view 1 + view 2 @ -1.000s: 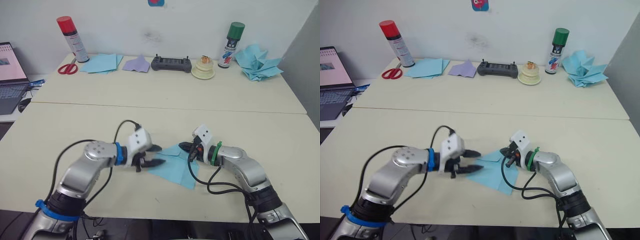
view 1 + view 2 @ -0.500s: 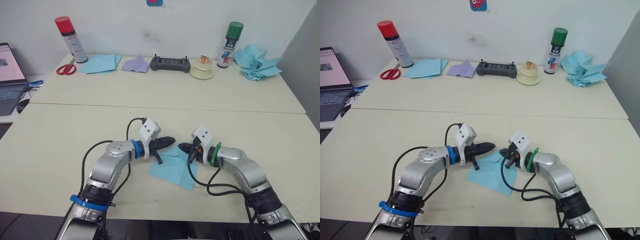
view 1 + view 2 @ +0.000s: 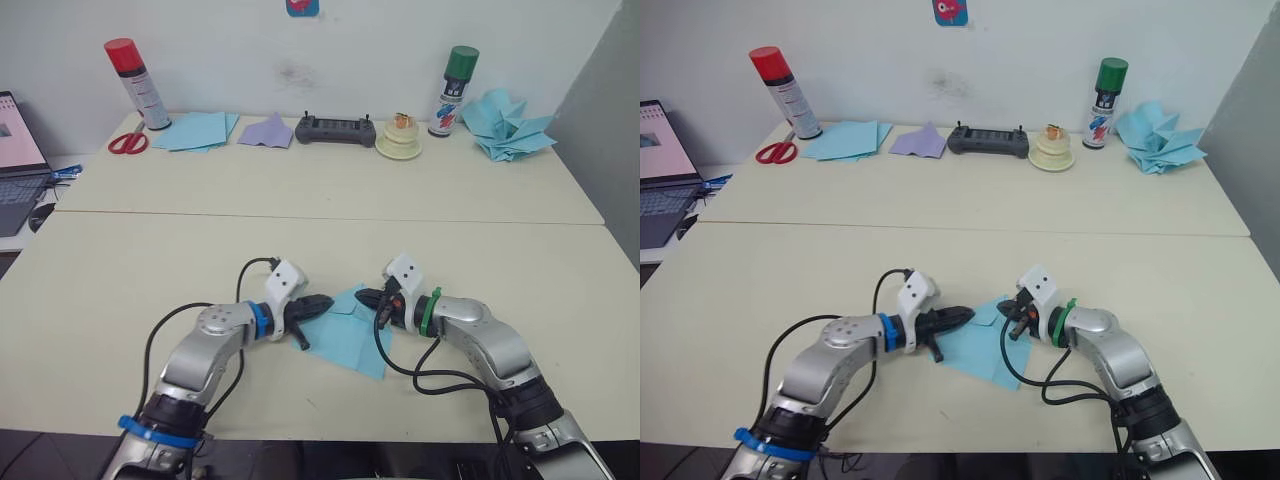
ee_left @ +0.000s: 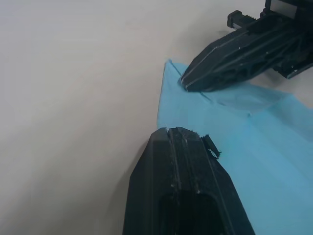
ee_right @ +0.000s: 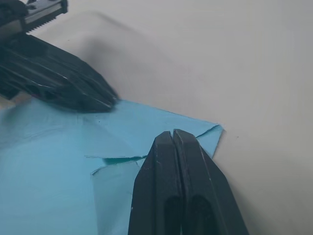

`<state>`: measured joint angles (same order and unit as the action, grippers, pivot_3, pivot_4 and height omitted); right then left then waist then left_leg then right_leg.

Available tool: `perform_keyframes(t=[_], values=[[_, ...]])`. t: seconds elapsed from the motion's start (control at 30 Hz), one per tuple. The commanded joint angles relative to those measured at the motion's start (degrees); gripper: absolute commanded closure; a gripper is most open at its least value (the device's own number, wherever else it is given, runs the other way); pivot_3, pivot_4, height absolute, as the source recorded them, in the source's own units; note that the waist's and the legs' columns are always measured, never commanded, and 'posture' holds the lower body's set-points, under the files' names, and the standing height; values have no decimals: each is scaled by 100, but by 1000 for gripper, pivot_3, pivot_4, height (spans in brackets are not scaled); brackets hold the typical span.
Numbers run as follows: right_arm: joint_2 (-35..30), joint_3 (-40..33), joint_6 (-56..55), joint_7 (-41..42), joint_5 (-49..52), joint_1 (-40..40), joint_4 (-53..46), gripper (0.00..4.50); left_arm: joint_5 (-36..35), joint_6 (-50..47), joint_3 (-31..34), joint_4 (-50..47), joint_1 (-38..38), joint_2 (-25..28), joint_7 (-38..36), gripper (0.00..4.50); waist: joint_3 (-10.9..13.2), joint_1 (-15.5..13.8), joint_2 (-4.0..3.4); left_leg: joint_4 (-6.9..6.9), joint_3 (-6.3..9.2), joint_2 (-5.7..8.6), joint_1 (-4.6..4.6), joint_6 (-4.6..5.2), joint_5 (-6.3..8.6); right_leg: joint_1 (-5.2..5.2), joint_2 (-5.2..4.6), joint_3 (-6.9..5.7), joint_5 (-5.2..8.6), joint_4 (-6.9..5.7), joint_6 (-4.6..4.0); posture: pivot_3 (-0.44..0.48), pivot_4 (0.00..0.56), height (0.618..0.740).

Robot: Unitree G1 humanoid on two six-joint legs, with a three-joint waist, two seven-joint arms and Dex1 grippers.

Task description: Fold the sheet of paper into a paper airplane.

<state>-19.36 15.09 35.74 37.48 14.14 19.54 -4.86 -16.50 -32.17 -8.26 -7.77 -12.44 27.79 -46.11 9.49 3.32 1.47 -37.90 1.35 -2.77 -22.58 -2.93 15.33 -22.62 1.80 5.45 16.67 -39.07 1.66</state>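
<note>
The sheet of paper [image 3: 349,330] lies flat on the near tabletop [image 3: 120,280], between both claws, one corner folded over. The left claw [image 3: 322,302], fingers closed together, is at its far left edge. The right claw [image 3: 364,296], also closed, rests on the folded corner.

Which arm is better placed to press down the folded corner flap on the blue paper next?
Right, probably. The right gripper is shut with its tip over the folded flap of the sheet of paper; the shut left gripper sits at the sheet's edge.
</note>
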Motion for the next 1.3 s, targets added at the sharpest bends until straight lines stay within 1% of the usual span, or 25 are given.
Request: perform_keyframes(t=[0.03, 0.1, 0.17, 0.23, 0.33, 0.4, 0.53, 0.67, 0.7, 0.8, 0.9, 1.07, 1.3], values=[[-6, 99, 88, 65, -58, -20, 109, 4500, 19, -262, 169, -15, 214, 248, 73, 4468, 0, 0, 0, 0, -1, 0, 8, 0, 0, 8, 0, 1, 0, 1, 1, 0, 150, 740], [-3, 97, 83, 78, -54, 5, 130, 4500, -137, -231, 258, -258, 148, 266, 10, 4468, 0, -1, 0, 0, -2, 0, 26, 0, 0, 27, -1, 2, 2, 5, 3, 0, 150, 740], [-13, 97, 71, 100, -51, 18, 140, 4500, -452, -265, 397, -543, -84, 100, 13, 4468, 2, -2, -1, 0, -4, 1, 33, 0, 0, 32, -1, 2, 3, 6, 3, 0, 150, 740], [-24, 94, 66, 121, -48, 24, 142, 4500, -594, -309, 412, -680, -310, -27, 40, 4468, 4, -5, 3, -1, -3, 0, 30, 0, 0, 31, -1, 1, 3, 6, 4, 0, 150, 740], [-28, 98, 61, 149, -55, 17, 127, 4500, -303, -136, 1, -691, -499, 26, -81, 4468, 4, -9, 2, -1, -3, 1, 28, -1, 0, 31, -1, 0, 3, 6, 4, 0, 150, 740], [-18, 98, 50, 164, -60, 29, 139, 4500, 5, -34, -304, -486, -577, 54, -24, 4468, 3, -11, 0, 0, -5, 2, 29, -1, 0, 31, -1, 4, 3, 7, 4, 0, 150, 740], [17, 90, -32, 179, -69, 79, 146, 4500, 712, 320, -989, 27, -491, 245, -79, 4468, 4, 13, 0, 3, -4, 3, 29, 0, 0, 28, 0, 7, 2, 10, 1, 0, 150, 740], [33, 154, -285, 205, -164, 149, 51, 4500, 861, 419, -1126, 279, -456, 115, 7, 4468, 4, -10, -1, 3, -1, 2, 26, 0, 0, 29, -1, 2, 3, 9, 1, 0, 150, 740], [126, 104, -296, 163, -112, 165, -1, 4500, 890, 429, -1149, 311, -458, 94, 10, 4468, 4, -10, -1, 2, -1, 3, 27, 0, 0, 30, -1, 2, 4, 9, 2, 0, 150, 740], [428, -85, -123, -16, 61, 212, -90, 4500, 935, 463, -1171, 349, -476, 54, 13, 4468, 4, -11, -1, 1, -2, 3, 26, 0, 0, 31, -1, 1, 4, 9, 3, 0, 150, 740], [533, -134, 49, -135, 26, 211, 15, 4500, 956, 475, -1180, 372, -501, 35, -2, 4468, 4, -38, -1, 1, -1, 3, 26, -1, 0, 31, -2, 0, 4, 8, 3, 0, 150, 740], [236, -31, 13, -371, -418, 96, 221, 4500, 972, 484, -1175, 363, -519, 22, -32, 4468, 3, -71, -3, -1, -6, 8, 24, -1, 0, 31, -7, 6, 4, 11, 4, 0, 150, 740], [77, -377, 35, -726, -474, -82, 315, 4500, 984, 470, -1165, 397, -540, -6, -17, 4468, 1, -84, -3, -1, -3, 8, 26, -1, 0, 35, -6, 3, 4, 10, 4, 0, 150, 740]])
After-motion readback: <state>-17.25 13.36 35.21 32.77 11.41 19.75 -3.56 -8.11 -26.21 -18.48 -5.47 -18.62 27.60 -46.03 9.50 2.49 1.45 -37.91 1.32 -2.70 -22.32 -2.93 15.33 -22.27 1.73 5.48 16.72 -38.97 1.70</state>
